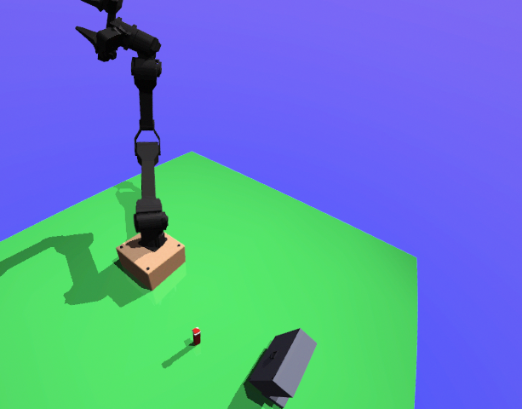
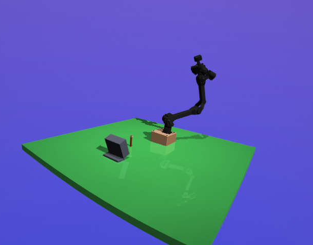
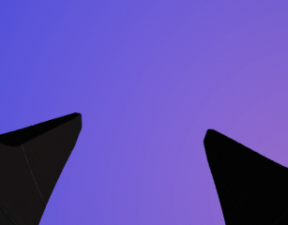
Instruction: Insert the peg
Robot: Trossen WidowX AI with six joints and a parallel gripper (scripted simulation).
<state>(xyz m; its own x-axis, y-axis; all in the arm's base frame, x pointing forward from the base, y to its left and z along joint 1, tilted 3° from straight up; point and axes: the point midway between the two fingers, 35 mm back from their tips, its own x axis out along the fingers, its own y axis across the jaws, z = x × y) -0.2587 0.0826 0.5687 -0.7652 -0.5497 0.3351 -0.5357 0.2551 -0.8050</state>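
While high above the tan square base block [image 1: 152,260], keep black parallel-jaw gripper [image 3: 143,127] spread wide, empty. Swing down past the block toward small red upright peg [image 1: 196,336], standing just short of dark grey sloped panel [image 1: 283,361]. Straddle the shaft squarely; close without tipping.

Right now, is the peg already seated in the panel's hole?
No, the red peg stands upright on the green table, apart from the sloped panel.
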